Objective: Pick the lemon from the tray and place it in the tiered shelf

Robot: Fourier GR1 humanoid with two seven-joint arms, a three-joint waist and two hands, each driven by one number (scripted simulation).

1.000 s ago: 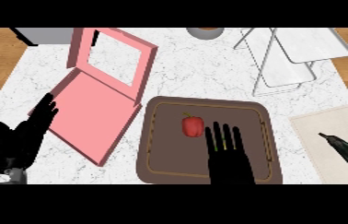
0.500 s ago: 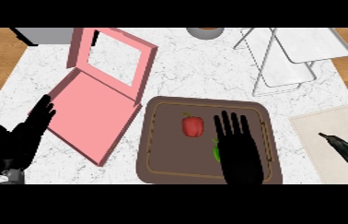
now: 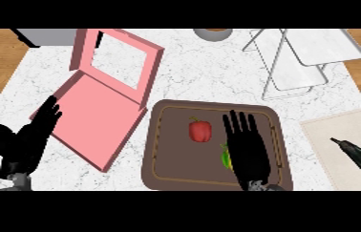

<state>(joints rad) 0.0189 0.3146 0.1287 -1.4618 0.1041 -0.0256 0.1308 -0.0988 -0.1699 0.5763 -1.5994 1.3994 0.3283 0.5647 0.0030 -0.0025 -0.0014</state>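
Lemon (image 3: 226,158): only a yellow-green sliver shows, at the left edge of the right hand's palm; the rest is hidden under the hand. It lies on the brown tray (image 3: 164,145).
Handling, as a guess: small, light and stiff, with a round smooth skin that may roll or slip; it is not fragile.
Where to hold: across its middle, fingers on one side and thumb on the other.
Right hand (image 3: 247,152): over the tray, palm down, fingers straight and a little spread, pointing away from the robot. It holds nothing; I cannot tell if the palm touches the lemon.
Red pepper (image 3: 200,131): just left of the right fingers, apart from them, on the same tray.
Tiered shelf (image 3: 292,66): white wire frame, well beyond the fingertips and to their right.
Left hand (image 3: 32,140): resting at the left edge, fingers straight and relaxed, beside the pink box (image 3: 106,107).
Step, as a judgement: lemon not yet grasped.
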